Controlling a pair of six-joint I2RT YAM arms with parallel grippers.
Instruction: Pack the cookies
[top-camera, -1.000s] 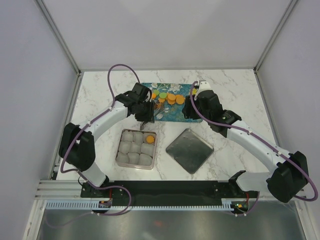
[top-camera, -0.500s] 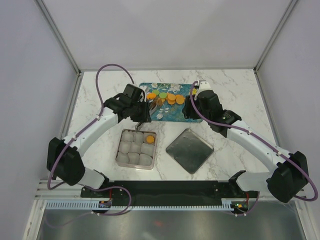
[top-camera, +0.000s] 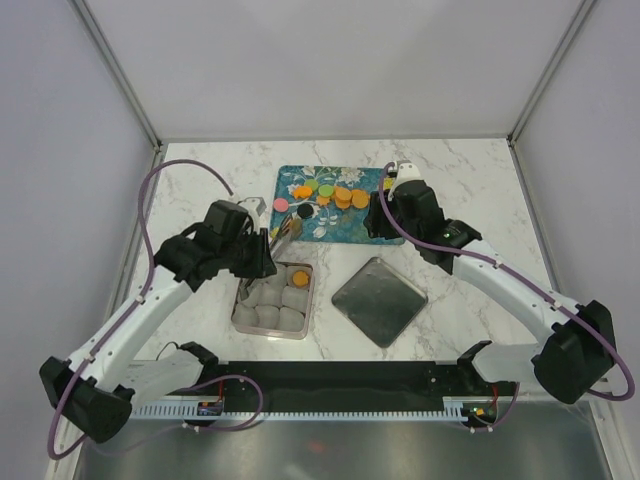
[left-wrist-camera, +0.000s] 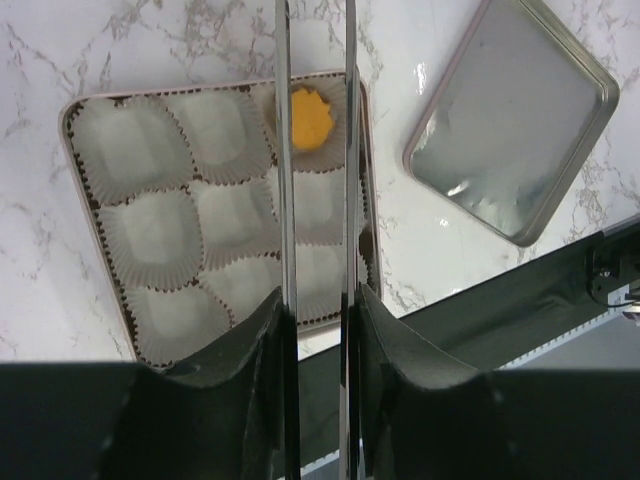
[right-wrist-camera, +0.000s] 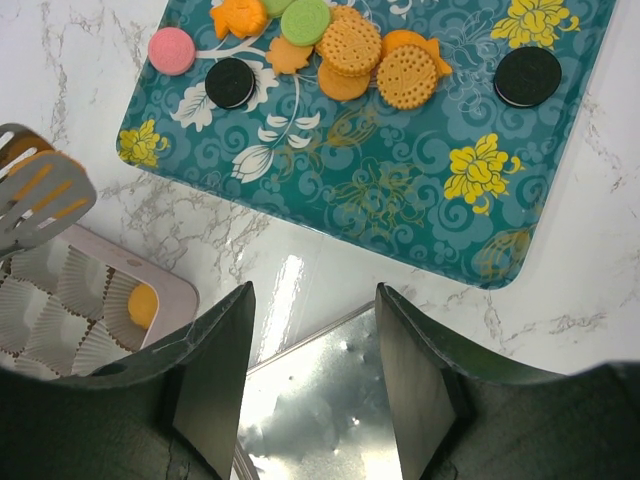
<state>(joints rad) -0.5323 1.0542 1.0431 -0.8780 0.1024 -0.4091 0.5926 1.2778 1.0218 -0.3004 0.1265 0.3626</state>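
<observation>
1. The left fingers were clamped narrowly on tongs above the tin.
2. The right fingers stood apart, empty.
3. The cookies lay on the tray; one orange cookie sat in the tin.

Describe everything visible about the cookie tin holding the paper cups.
The tin is a shallow, pale, metal-looking box, roughly square with rounded corners. It lies flat and uncovered on the marble table, nearer than the teal tray. Nine white crinkled paper cups fill it, three by three. The far right corner cup holds one orange cookie; the others look empty where visible. A grey lid lies apart to its right.
</observation>
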